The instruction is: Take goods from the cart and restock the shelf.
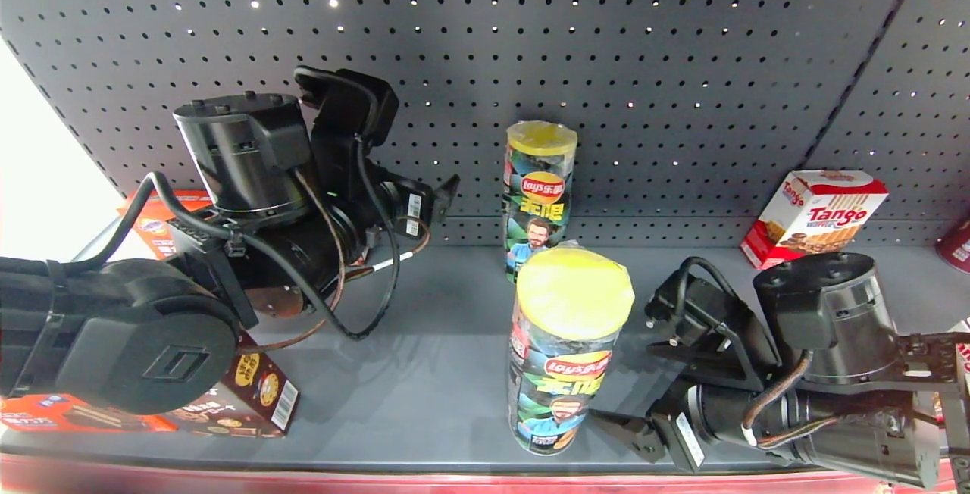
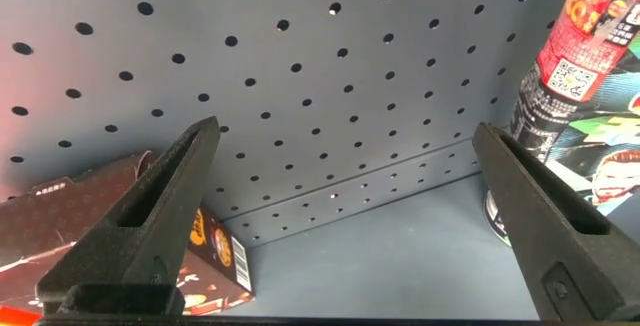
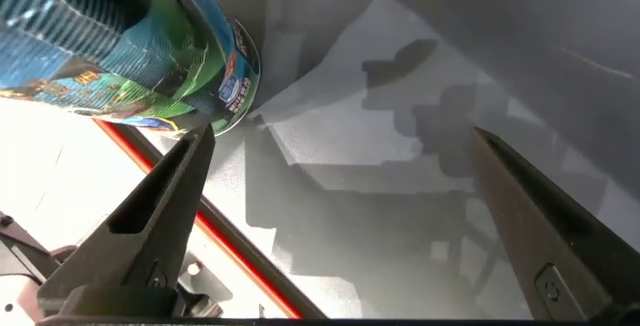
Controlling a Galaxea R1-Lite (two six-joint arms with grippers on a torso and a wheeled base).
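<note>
Shelf (image 1: 424, 342) free betw. front can (image 1: 564, 350) & L box (image 1: 258, 392); rear can (image 1: 538, 191) blocks centre.

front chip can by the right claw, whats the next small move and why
Probably draw the right claw straight back off the shelf. The front chip can stands upright on the shelf, near its red front edge, and the claw is open beside it with nothing held, so that placement looks done. A sideways move could tip the can.

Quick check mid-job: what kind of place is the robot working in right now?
Most likely a shop aisle: a grey shelf with a perforated back panel, holding packaged snacks: a rear chip can, a front chip can and a wafer box.
</note>
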